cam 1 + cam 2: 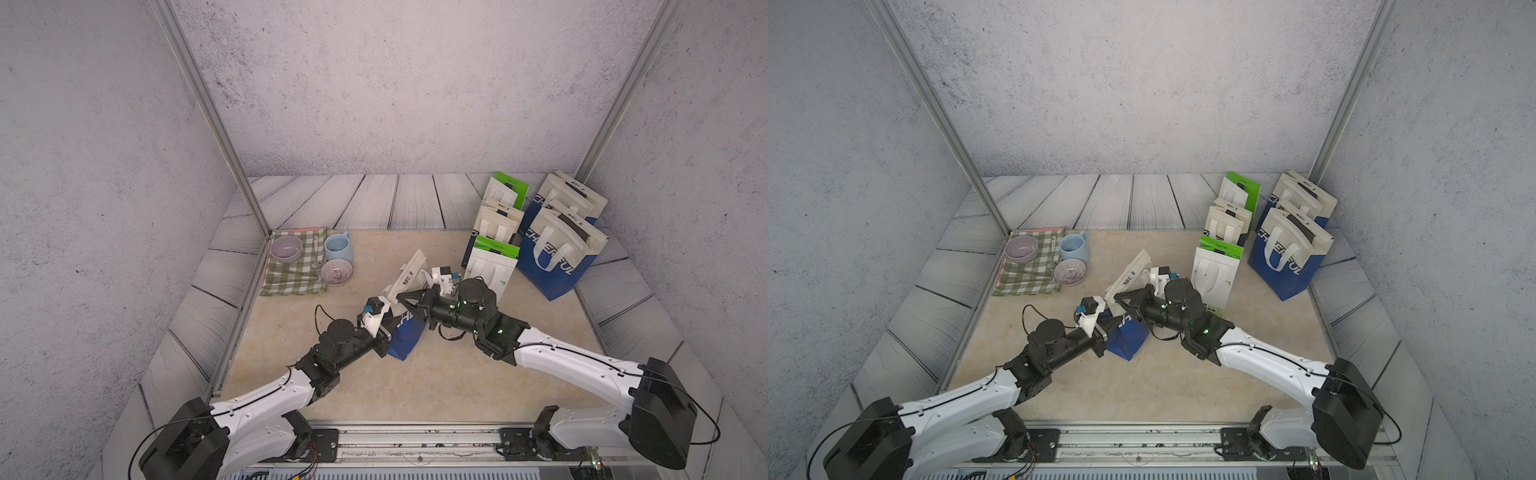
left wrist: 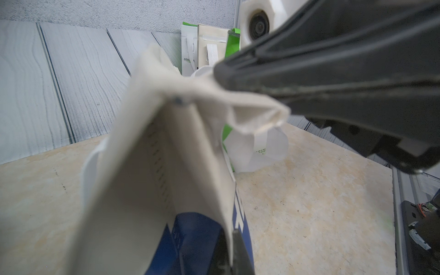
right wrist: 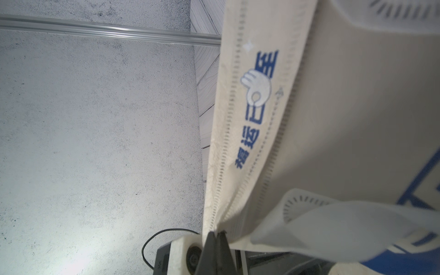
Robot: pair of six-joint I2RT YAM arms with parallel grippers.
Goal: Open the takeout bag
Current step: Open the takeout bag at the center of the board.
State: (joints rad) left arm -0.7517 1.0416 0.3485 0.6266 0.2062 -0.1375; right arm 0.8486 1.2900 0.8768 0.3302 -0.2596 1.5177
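Both my jaws were clamped on the takeout bag [image 1: 405, 328], which felt light, soft and crumply; its perforated top strip [image 3: 252, 112] seemed the best hold.

Six bags [image 1: 409, 286], two bowls [image 1: 286, 248], one mug [image 1: 338, 247], one cloth [image 1: 291, 278]

Both top views are evenly and softly lit from above, with only faint, short shadows under the white-and-black robot arms on the beige stone-look tabletop [image 1: 415, 374], and straight frame posts bow outward toward the edges. The left wrist view is bright but badly out of focus up close: the cream-and-blue paper takeout bag [image 2: 152, 181] and the black right gripper [image 2: 333, 78] smear, while the background stays sharper. In the right wrist view a pale glare patch sits on the speckled grey wall [image 3: 78, 257]; the bag's blue print [image 3: 257, 107] is fairly crisp.
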